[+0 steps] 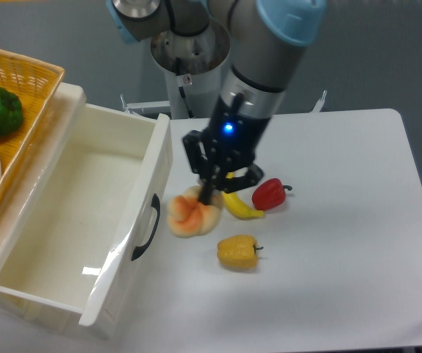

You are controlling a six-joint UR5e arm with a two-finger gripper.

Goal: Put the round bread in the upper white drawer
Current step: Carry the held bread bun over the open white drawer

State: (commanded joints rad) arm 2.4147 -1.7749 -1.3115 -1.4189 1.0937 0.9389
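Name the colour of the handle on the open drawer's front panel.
Black, seen on the upper white drawer in the fixed camera view.

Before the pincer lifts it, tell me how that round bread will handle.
The round bread looks soft and creased, so it probably squashes under the pincer. Its rounded shape may roll if nudged. It is likely light for its size.

The arm is built of silver-grey tubular links with pale blue caps at the joints — one cap sits at the top, above the white table. A black wrist section carries a small glowing blue light. Below it the black gripper has angular, jointed fingers. A thin black cable runs along the grey base column — behind the table's far edge.
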